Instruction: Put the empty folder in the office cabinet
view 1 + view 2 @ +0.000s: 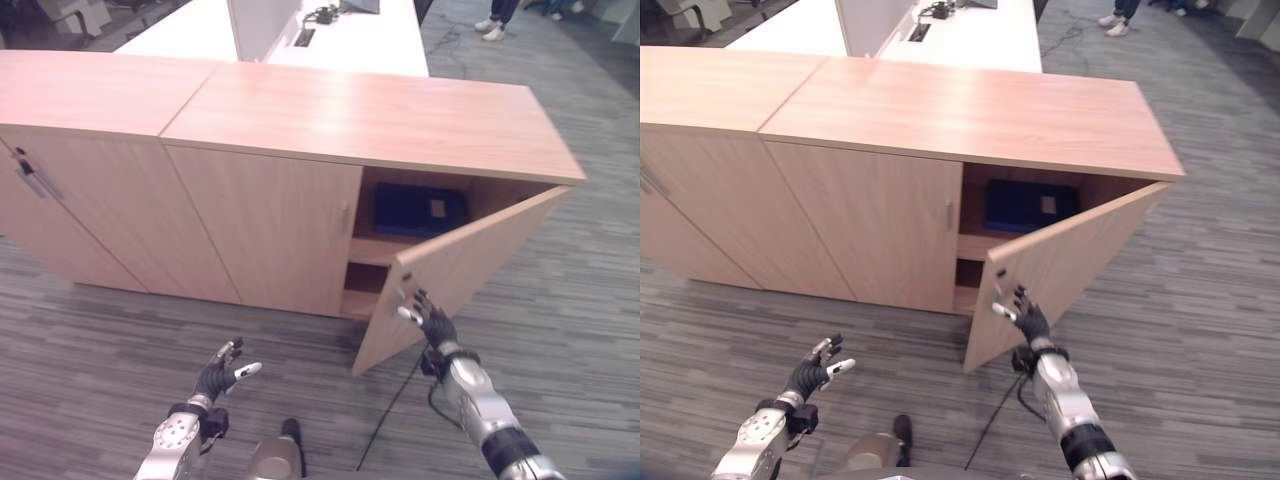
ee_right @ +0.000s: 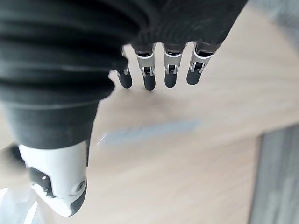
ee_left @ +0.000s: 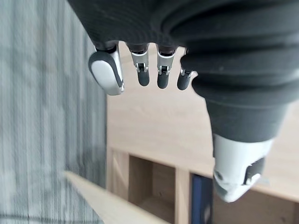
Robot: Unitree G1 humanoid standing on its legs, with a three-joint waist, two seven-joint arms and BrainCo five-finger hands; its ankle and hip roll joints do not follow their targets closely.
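folder [image 1: 418, 210] – half hidden on cabinet [image 1: 380, 120] shelf; right hand [image 1: 428, 317] spread at door [image 1: 470, 270]; left hand [image 1: 222, 373] spread, empty

Matt wood-grain cabinet [image 1: 300, 120] stands on ribbed grey carpet [image 1: 560, 330].

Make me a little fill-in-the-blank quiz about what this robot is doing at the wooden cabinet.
1. The dark blue folder lies on the cabinet's ____ shelf.
2. The light wooden cabinet door on the right stands ____.
3. The robot's ____ hand is at that door's edge, its fingers straight.
4. The left hand hovers over the grey striped ____.

Answers: upper; open; right; carpet
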